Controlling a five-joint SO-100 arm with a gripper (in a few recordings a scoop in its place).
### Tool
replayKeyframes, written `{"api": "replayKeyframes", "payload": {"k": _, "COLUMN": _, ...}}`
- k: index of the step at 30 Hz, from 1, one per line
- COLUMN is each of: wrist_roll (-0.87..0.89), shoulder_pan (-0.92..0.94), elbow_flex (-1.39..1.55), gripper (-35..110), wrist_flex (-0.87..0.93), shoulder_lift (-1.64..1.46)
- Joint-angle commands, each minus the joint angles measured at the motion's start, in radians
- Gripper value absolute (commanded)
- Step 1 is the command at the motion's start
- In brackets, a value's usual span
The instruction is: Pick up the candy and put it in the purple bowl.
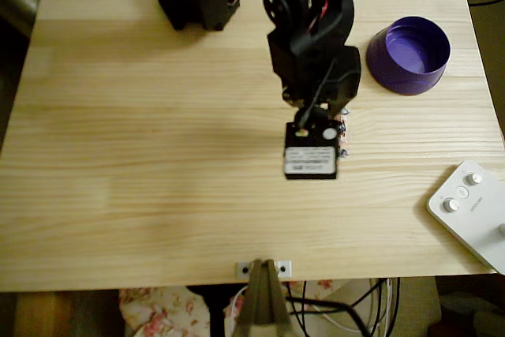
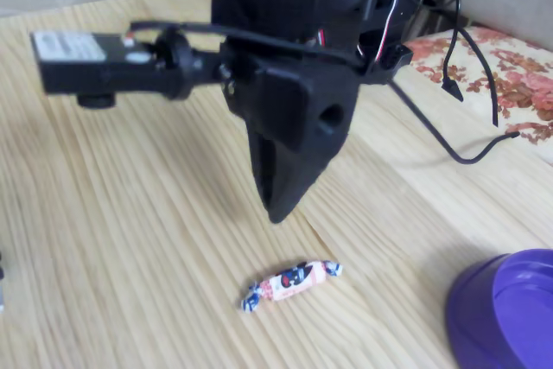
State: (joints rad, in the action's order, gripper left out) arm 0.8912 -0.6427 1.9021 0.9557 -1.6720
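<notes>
We see the black gripper [image 2: 278, 205] hanging above the pale wooden table [image 1: 142, 116], its fingers drawn together into a single downward point with no gap that we can make out, and nothing held between them. In the fixed view the candy [image 2: 290, 284] lies flat on the table just below and a little to the right of that point, apart from it, its white wrapper printed with orange-pink and dark marks and its ends twisted. From overhead we catch only a sliver of the candy [image 1: 342, 136] beside the arm's camera block [image 1: 311, 155]. The purple bowl [image 1: 409, 54] stands upright, up and to the right of the candy in the overhead view, well apart from it. A white device with round knobs [image 1: 473, 207] sits at the table's right edge, below the bowl.
</notes>
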Motion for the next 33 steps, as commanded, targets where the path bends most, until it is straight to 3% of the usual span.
{"api": "replayKeyframes", "payload": {"k": 1, "wrist_roll": 0.104, "shoulder_pan": -0.017, "elbow_flex": -0.117, "gripper": 0, "wrist_flex": 0.002, "shoulder_lift": -0.003}}
{"api": "replayKeyframes", "payload": {"k": 18, "wrist_roll": 0.216, "shoulder_pan": -0.08, "elbow_flex": -0.275, "gripper": 11, "wrist_flex": 0.098, "shoulder_lift": 0.124}}
{"api": "replayKeyframes", "payload": {"k": 33, "wrist_roll": 0.259, "shoulder_pan": -0.133, "elbow_flex": -0.419, "gripper": 12, "wrist_flex": 0.123, "shoulder_lift": 0.272}}
